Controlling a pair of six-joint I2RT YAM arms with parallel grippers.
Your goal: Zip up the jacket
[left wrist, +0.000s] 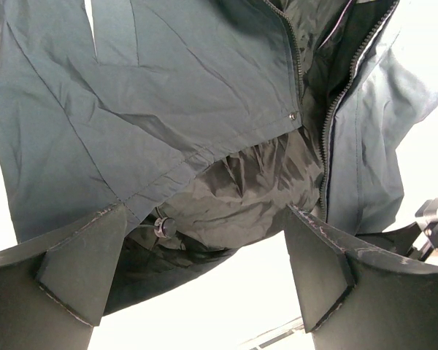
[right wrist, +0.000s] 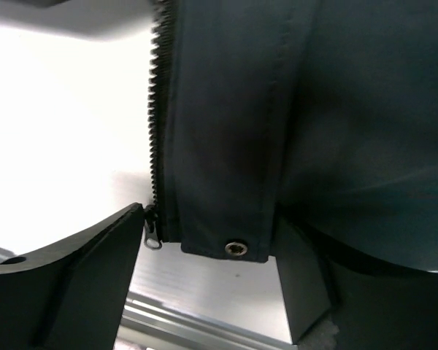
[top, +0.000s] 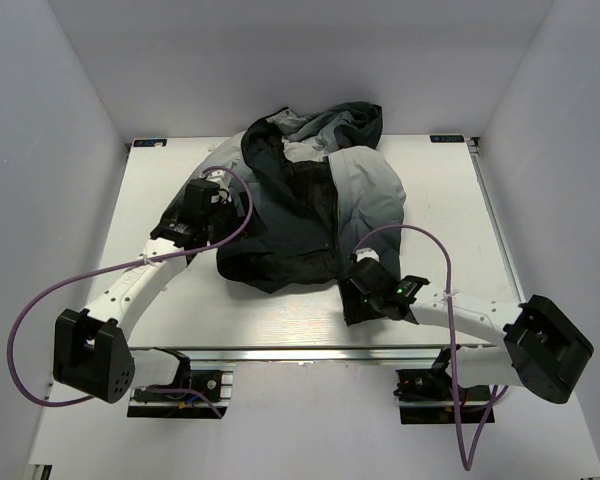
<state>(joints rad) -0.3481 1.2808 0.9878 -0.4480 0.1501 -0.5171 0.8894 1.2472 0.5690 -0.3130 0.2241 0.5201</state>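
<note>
One arm nearer zip's bottom end: R gripper point(right wrist: 213, 230), jaws gaping, gripping nothing, straddling hem corner point(right wrist: 204, 189); zip teeth point(right wrist: 155, 109) running straight away from it. Jacket point(top: 310, 200) lying mid-table, hood far. L gripper point(left wrist: 204, 219) wide, empty, hovering by opp. hem.

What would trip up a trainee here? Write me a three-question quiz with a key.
1. True or false: the jacket is fully zipped.
2. What sits between the right arm's jaws? A) the hood B) the hem corner beside the zipper C) a sleeve cuff
3. Fill in: the left arm's jaws stand ____.
Key: 1 false; 2 B; 3 open.
</note>
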